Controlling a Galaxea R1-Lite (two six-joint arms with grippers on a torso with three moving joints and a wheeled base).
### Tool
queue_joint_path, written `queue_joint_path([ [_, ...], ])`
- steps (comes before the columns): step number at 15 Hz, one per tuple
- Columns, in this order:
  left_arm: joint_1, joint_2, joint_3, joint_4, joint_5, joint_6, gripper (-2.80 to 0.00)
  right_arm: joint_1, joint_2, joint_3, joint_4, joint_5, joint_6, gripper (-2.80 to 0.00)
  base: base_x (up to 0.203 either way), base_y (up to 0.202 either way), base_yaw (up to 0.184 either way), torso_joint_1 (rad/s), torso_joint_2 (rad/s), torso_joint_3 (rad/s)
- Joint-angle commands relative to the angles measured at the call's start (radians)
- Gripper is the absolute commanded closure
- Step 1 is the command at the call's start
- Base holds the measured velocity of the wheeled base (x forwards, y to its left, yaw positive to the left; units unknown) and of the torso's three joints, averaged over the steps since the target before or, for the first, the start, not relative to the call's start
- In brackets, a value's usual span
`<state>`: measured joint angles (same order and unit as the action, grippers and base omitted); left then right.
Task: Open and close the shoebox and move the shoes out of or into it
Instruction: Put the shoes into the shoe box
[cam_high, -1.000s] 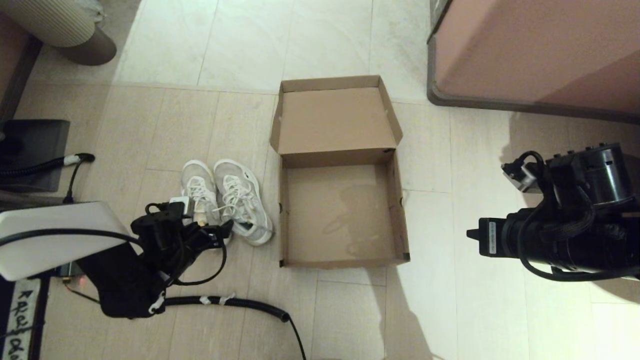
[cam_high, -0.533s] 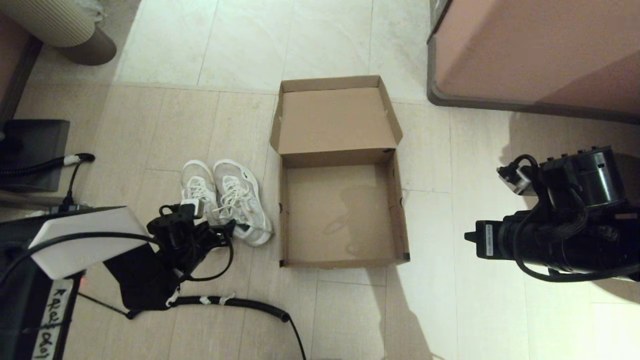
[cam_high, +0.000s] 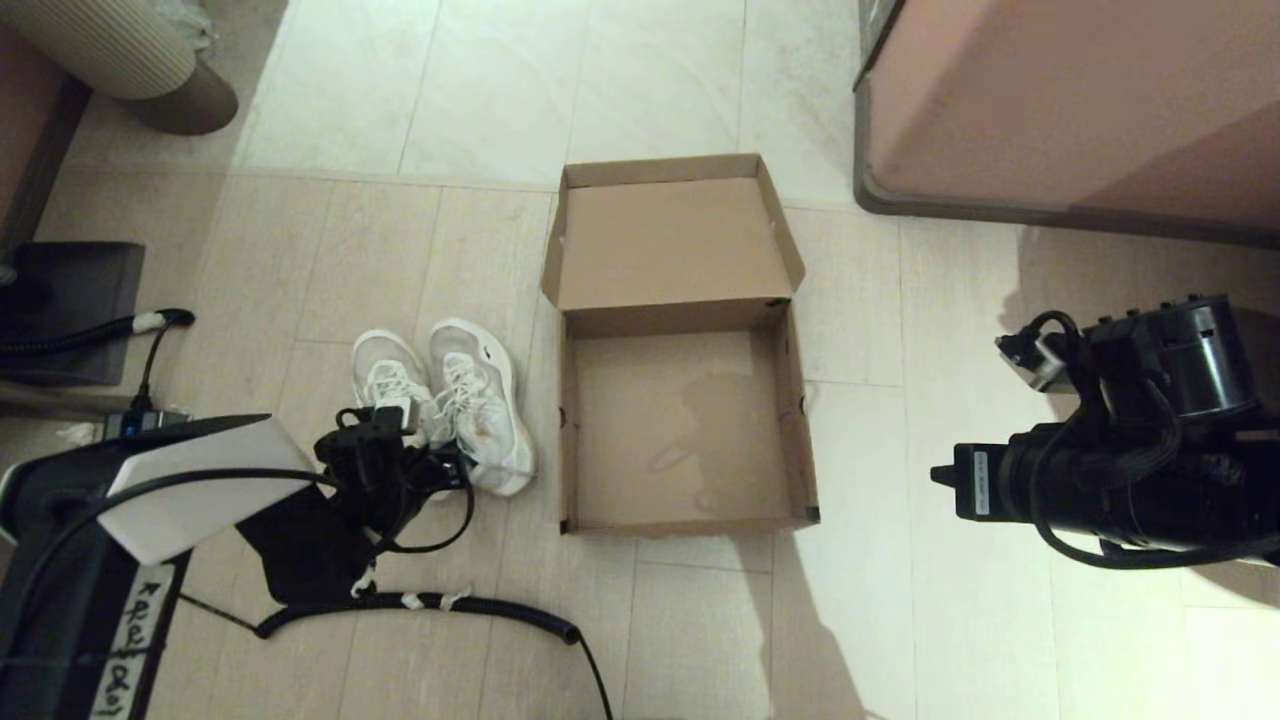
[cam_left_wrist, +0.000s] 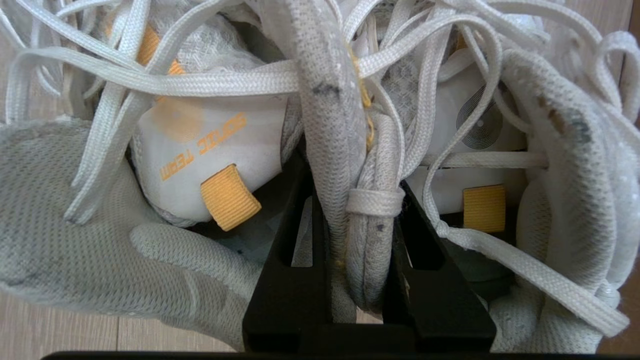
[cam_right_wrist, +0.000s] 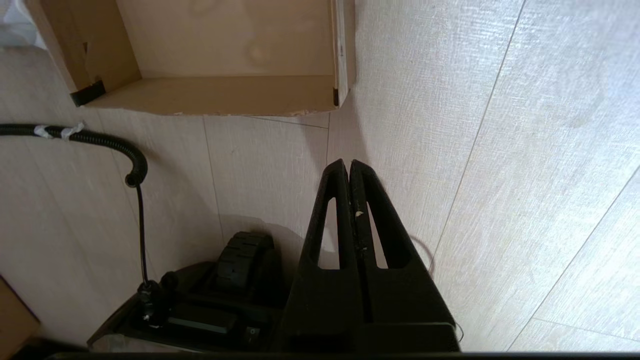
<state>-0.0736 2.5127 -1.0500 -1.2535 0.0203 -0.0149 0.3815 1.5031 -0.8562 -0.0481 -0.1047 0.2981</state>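
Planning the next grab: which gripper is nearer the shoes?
Left. The left gripper is shut on the shoes, pinching both heel collars. The right gripper is shut, over bare floor across the shoebox.

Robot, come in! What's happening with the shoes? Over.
Left hand shut on shoes, beside open, empty box. Right hand shut, idle. Nothing blocking.

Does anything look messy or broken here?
Nothing is broken. The plain brown cardboard shoebox sits open and empty, with a faint stain on its floor. The white mesh lace-up sneakers stand beside it, laces loose and tangled; the left pincer pinches both shoes' inner collars together. The right pincer is shut, idle.
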Motion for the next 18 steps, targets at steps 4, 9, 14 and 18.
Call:
queue_joint_path([
  [4,-0.009,-0.167,0.114,0.018,0.012,0.0,0.0,0.002,-0.067,0.001,0.005,-0.003,-0.002,0.0,0.0,0.0,0.0,0.0,0.0,0.0],
  [9,-0.019,-0.411,0.339,0.059,0.036,0.005,0.0,0.013,-0.155,-0.001,0.052,-0.006,-0.002,0.0,0.0,0.0,0.0,0.0,0.0,0.0],
  [14,-0.127,-0.706,0.359,0.251,0.121,0.014,0.0,0.011,-0.186,-0.009,0.082,-0.007,-0.004,0.0,0.0,0.0,0.0,0.0,0.0,0.0],
  [18,-0.308,-0.862,0.286,0.45,0.234,0.016,0.0,0.013,-0.169,-0.018,0.08,-0.007,-0.004,0.0,0.0,0.0,0.0,0.0,0.0,0.0],
])
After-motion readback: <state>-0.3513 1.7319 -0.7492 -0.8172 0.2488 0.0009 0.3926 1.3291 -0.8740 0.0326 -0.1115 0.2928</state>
